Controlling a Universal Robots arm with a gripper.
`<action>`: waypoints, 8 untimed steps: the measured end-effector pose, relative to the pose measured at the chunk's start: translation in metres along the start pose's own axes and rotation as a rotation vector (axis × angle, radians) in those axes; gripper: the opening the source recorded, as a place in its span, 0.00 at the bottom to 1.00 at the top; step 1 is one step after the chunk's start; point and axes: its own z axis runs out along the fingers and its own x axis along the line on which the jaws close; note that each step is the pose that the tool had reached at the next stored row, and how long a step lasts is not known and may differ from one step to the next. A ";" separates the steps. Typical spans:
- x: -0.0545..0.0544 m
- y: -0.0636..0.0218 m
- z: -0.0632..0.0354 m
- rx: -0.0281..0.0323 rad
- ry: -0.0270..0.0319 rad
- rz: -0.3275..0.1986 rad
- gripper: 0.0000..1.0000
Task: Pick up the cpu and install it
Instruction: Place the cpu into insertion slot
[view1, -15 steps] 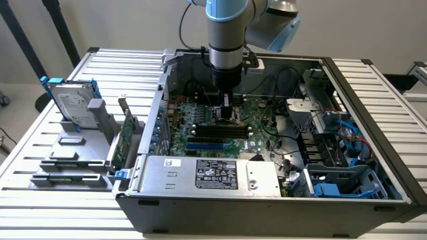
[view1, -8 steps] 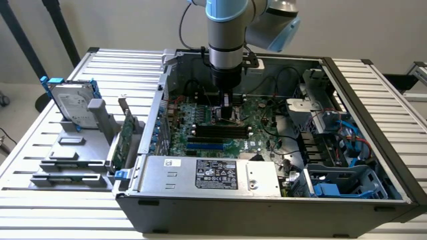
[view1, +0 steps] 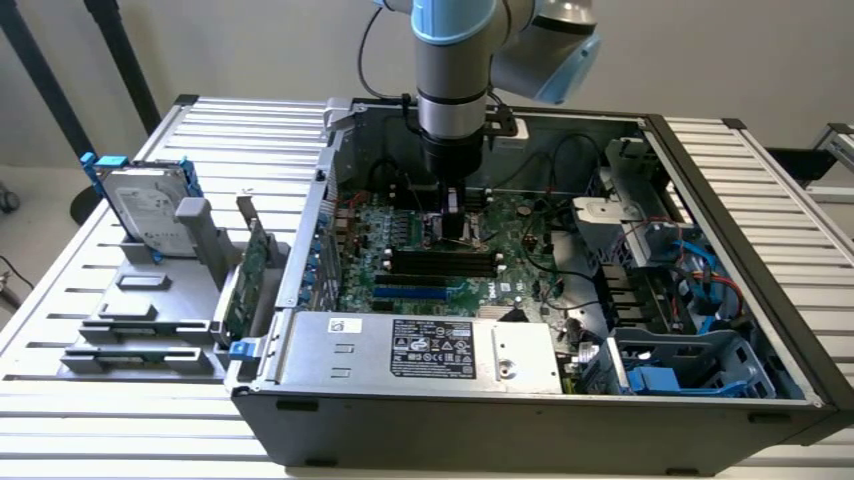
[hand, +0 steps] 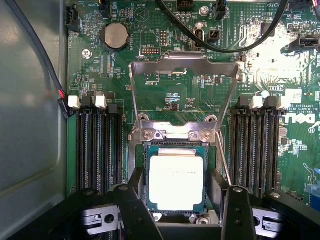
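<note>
Silver-lidded cpu (hand: 176, 181) flat in the socket (hand: 175, 135), gripper (hand: 178, 184) jaws wide around it.

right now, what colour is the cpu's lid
The cpu lid is pale silver-grey, with a green rim; wrist view shows it best.

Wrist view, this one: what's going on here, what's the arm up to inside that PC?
The arm reaches down into the open computer case, its gripper over the socket on the motherboard. The cpu lies flat in the socket, and the fingers stand open on either side of it. The socket's metal frame is swung up and open, not clamped over the chip.
</note>
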 end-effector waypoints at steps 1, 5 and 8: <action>0.000 0.0000 -0.0005 0.0002 -0.0003 0.000 0.62; 0.000 0.0006 -0.0069 0.0000 0.0009 0.000 0.62; 0.000 0.0011 -0.0147 0.0002 0.0026 0.000 0.62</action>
